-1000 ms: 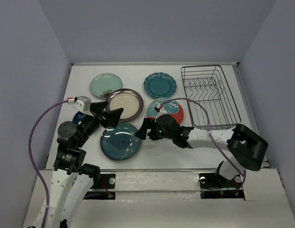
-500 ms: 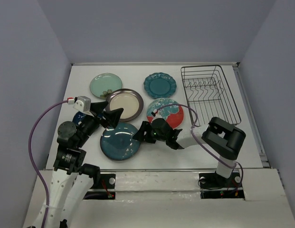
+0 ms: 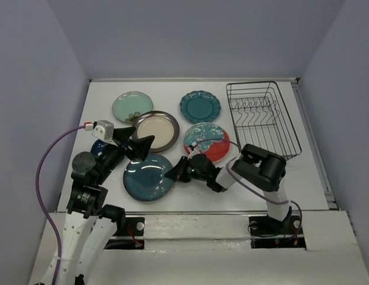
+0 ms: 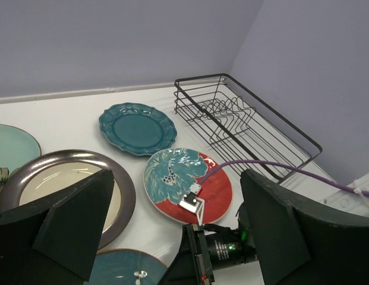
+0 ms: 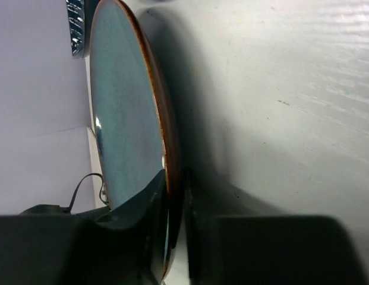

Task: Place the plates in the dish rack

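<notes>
The glossy dark blue plate [image 3: 147, 178] lay on the table [image 3: 172, 89], its right rim pinched between the narrow-set fingers of the right gripper [image 3: 179, 170]. The grasp looked just made. Next came lifting, tilting upright and carrying to the dish rack [image 3: 251, 83], well off beyond that gripper's right. The left gripper [image 3: 141, 136] hovered wide, holding nothing.

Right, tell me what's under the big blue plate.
At its right rim, one finger of the right pincer sits beneath the big blue plate, the other finger on top. The plate hides the rest of what lies under it.
</notes>
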